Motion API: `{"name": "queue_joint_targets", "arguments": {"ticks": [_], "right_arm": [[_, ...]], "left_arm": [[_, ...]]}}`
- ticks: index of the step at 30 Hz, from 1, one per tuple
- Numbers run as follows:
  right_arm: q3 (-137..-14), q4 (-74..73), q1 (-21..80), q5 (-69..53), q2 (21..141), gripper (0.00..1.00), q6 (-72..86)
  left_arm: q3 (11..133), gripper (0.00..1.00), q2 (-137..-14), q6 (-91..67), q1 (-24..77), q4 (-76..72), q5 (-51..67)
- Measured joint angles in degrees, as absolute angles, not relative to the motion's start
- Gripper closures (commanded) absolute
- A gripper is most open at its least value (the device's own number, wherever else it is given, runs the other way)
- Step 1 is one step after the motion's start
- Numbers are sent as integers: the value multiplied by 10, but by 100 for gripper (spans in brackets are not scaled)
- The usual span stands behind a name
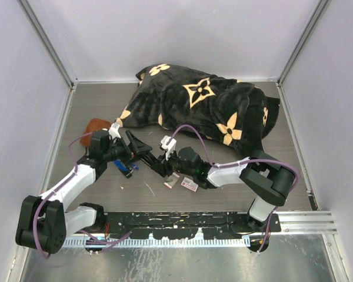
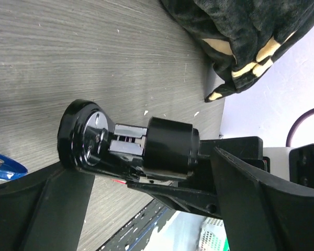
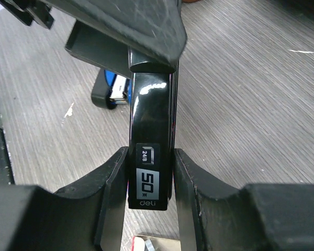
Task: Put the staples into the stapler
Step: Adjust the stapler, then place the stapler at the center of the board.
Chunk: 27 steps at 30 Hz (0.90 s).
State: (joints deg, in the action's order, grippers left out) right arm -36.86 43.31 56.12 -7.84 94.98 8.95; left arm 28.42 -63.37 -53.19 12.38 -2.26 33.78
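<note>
The right pincer is clamped on the labelled end of the glossy black stapler. The left pincer is wide open around its far end, toward 12 o'clock in the right wrist view, probably so one arm steadies it while the other opens the magazine. The small white cardboard staples box with red-pink label lies on the grey wood-grain desk at 4 o'clock from the right pincer, with its greyish inner piece just beside it, not yet loaded.
</note>
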Motion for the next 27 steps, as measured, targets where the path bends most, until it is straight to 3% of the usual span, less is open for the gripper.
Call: {"name": "queue_joint_targets", "arguments": {"ticks": [3,11,20,27], "right_arm": [[-368,426,560,-62,950,99,89],[-375,394,559,-16,952,99,89],[-448,376,556,17,1009,99,89],[-514,374,555,22,1088,99,86]], "left_arm": [[294,0,-643,-526,124,-20,336],[321,2,-639,-468,115,55,252],[345,2,-491,-380,96,161,121],[359,2,-475,-352,86,191,92]]}}
